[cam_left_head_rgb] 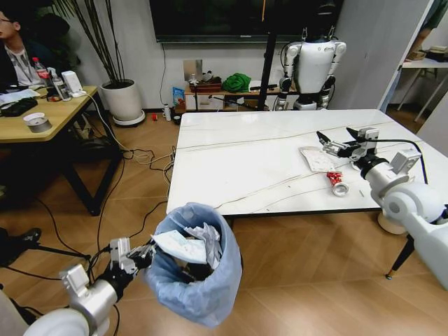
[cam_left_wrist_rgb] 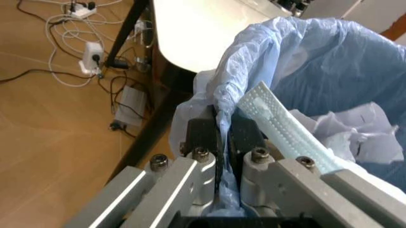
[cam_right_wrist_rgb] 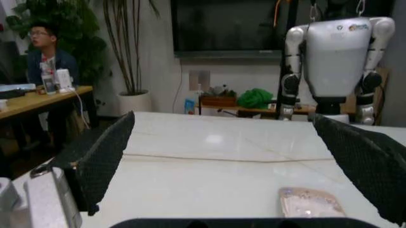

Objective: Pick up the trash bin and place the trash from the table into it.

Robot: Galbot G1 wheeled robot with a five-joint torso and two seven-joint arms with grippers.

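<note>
Gripper of the left arm is clamping its closed fingers on the bagged rim of the trash bin, holding it tilted just off the near edge of the white marble-look table, with crumpled white papers and a flat pale wrapper lying inside the blue liner. Over the table's right part, the right gripper is hovering with its fingers spread wide and holding nothing, just above a flat pinkish wrapper, while a crushed red-and-silver can is lying near it, closer to the table's near edge.
</note>
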